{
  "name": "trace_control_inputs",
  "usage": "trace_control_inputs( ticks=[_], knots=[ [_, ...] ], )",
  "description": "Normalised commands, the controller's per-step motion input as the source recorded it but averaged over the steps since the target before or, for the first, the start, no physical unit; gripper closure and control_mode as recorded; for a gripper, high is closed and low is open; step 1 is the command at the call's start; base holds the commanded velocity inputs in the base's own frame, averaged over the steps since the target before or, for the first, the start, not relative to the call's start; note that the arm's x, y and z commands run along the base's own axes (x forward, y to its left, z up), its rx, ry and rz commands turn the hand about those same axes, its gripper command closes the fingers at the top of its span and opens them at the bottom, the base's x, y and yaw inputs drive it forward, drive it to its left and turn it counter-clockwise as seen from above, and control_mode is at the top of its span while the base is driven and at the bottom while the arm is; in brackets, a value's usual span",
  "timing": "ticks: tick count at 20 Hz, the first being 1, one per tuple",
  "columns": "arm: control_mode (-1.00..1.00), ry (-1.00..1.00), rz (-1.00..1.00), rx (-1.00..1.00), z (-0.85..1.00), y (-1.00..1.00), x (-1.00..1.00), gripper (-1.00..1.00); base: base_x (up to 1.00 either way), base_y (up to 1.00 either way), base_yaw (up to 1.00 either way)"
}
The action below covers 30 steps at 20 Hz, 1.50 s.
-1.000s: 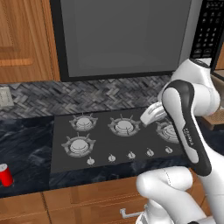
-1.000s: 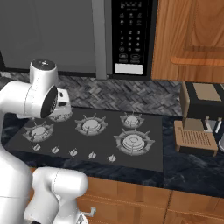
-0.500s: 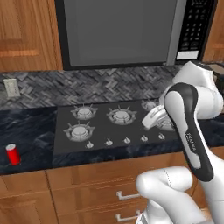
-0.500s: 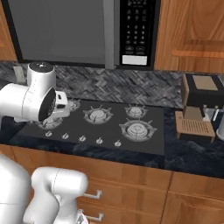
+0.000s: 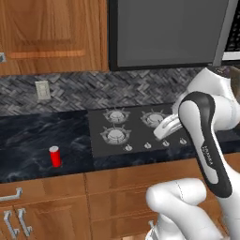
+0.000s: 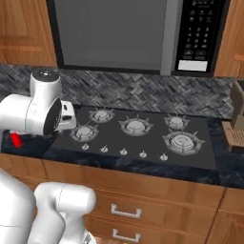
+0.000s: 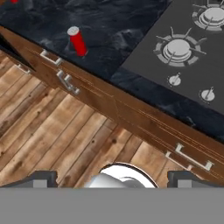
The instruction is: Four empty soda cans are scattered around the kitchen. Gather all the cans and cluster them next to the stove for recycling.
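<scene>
Soda can [image 5: 55, 156] upright on dark surface [image 5: 28, 140], left of frame, well apart from stove [image 5: 133, 131]; not yet gathered, probably next pickup. Hand view: can [image 7: 77, 41] upper left. Jaws spread wide, empty, nothing between them. Right base view: can [image 6: 15, 139] half hidden behind arm. Other cans unplaced; red speck at hand view's top edge, cut off.

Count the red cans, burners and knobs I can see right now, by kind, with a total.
Soda cans: 1 (a red sliver at the hand view's top edge is too cropped to count)
Burners: 5
Knobs: 5
Total: 11
</scene>
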Motion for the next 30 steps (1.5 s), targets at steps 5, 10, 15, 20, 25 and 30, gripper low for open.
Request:
trace_control_inputs(
  ticks=[5, 10, 15, 20, 25, 30],
  knots=[
    [1.00, 0.00, 0.00, 0.00, 0.00, 0.00, 0.00, -1.00, -0.04, 1.00, -0.02],
    [1.00, 0.00, 0.00, 0.00, 0.00, 0.00, 0.00, -1.00, -0.01, 0.89, -0.02],
    [1.00, 0.00, 0.00, 0.00, 0.00, 0.00, 0.00, -1.00, 0.00, 0.62, -0.01],
    [1.00, 0.00, 0.00, 0.00, 0.00, 0.00, 0.00, -1.00, 0.05, 0.01, 0.01],
    [1.00, 0.00, 0.00, 0.00, 0.00, 0.00, 0.00, -1.00, 0.47, -0.12, -0.01],
    [1.00, 0.00, 0.00, 0.00, 0.00, 0.00, 0.00, -1.00, 0.36, -0.28, -0.02]
  ],
)
